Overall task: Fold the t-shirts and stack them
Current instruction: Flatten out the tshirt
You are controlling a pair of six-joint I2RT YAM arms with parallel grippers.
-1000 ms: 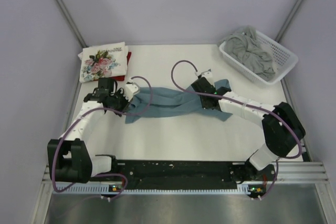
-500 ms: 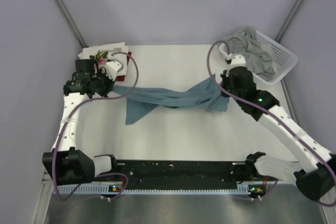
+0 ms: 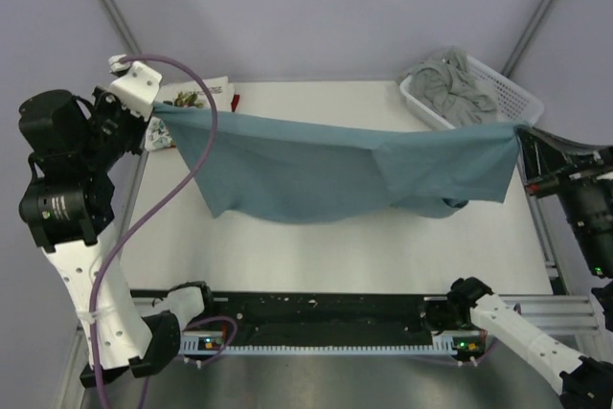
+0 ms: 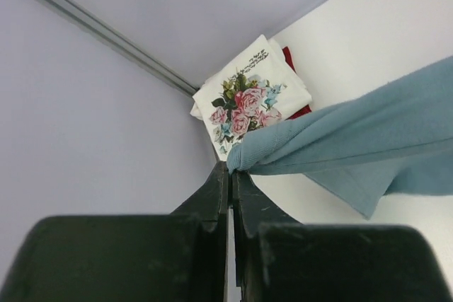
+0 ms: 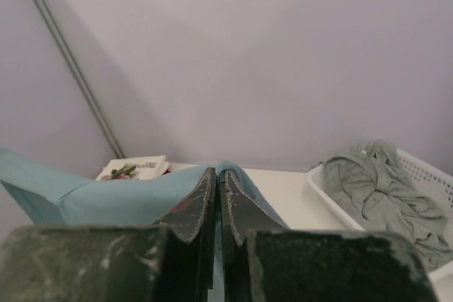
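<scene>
Left fingers (image 4: 214, 199) were pinched shut on one corner of the teal shirt (image 3: 335, 165), held high by the left edge of the worktop (image 3: 335, 256). A second earlier both arms had been down low near the middle, with that shirt bunched in a rope between them. Now they had swung up and apart, and the cloth hung open as a broad sheet across the worktop, sagging a little in the middle. Whether its lower edge touched the surface I couldn't tell.

Behind the left corner sat the floral shirt (image 4: 248, 100), folded, on top of the red shirt (image 4: 299, 111). To me that stack looked like where this one was headed. Further right, the grey shirt (image 3: 450, 88) lay crumpled in the basket (image 3: 419, 105), untouched.

At the far right, the right fingers (image 5: 200, 206) were closed just as tightly on the other corner. With the shirt spread out, I judged it ready to be laid flat for folding.
</scene>
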